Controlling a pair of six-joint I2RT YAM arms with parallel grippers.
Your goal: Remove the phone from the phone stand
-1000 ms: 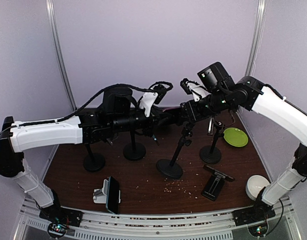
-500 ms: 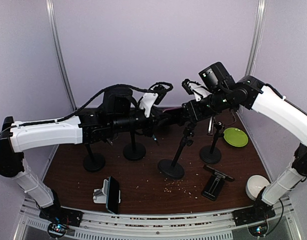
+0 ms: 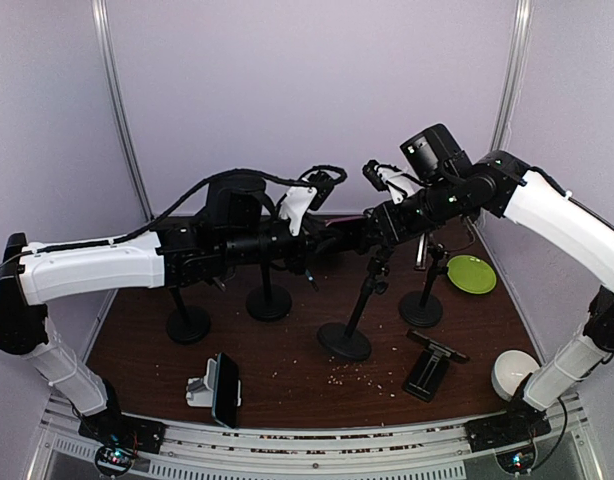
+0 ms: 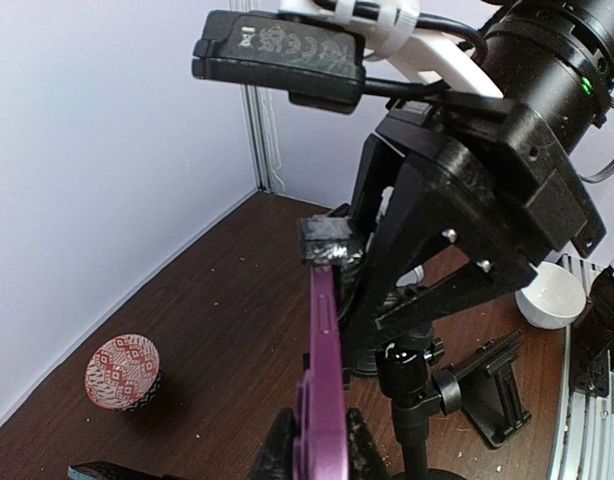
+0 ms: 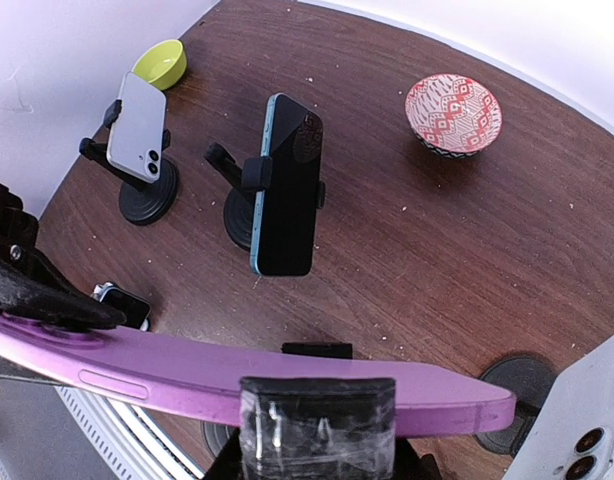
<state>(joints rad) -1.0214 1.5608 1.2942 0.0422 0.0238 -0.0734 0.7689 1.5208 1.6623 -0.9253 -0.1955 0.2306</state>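
A purple phone (image 5: 187, 365) hangs level above the table between my two arms, seen edge-on in the left wrist view (image 4: 322, 360). My left gripper (image 4: 322, 445) is shut on its near end, one finger (image 4: 277, 450) on each flat side. My right gripper (image 5: 317, 385) is shut on the far end, its taped fingertip (image 5: 317, 420) over the phone's edge. The black phone stand (image 3: 355, 310) leans beneath that end, its base (image 3: 344, 341) above the table. The stand's clamp is hidden, so I cannot tell whether it still holds the phone.
Other stands carry a blue-edged phone (image 5: 287, 185) and a silver phone (image 5: 137, 125). An empty black holder (image 3: 430, 365) lies at front right beside a white bowl (image 3: 514, 372). A green bowl (image 3: 471, 273), a red patterned bowl (image 5: 453, 112) and a white stand with a phone (image 3: 217, 388) also sit around.
The stand's base has swung slightly to the right and the right wrist has shifted a little. Both grips look the same.
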